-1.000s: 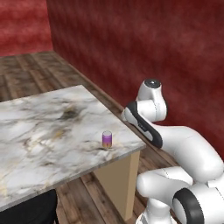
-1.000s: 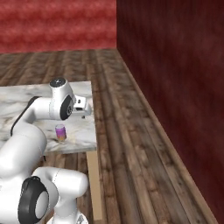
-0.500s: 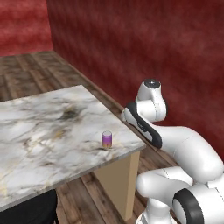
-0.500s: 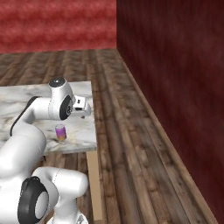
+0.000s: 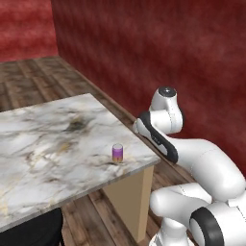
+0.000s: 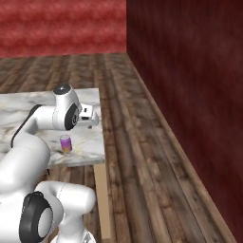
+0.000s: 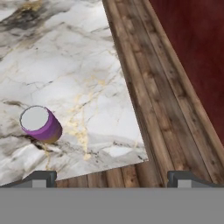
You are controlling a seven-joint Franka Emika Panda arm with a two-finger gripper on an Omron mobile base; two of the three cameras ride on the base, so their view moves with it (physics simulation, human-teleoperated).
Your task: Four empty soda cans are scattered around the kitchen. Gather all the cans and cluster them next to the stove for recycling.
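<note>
One purple soda can with a silver top stands upright on the marble table, close to its near corner. In the right base view this soda can sits just below my folded arm, whose hand hovers above the table edge. In the hand view the soda can lies to the left, ahead of the left finger of my gripper, which is open with nothing between its fingertips. The stove is out of view.
The table ends at an edge right under the hand, with wooden plank floor beyond. A dark red wall runs close along the right side. A dark object sits low under the table's near edge.
</note>
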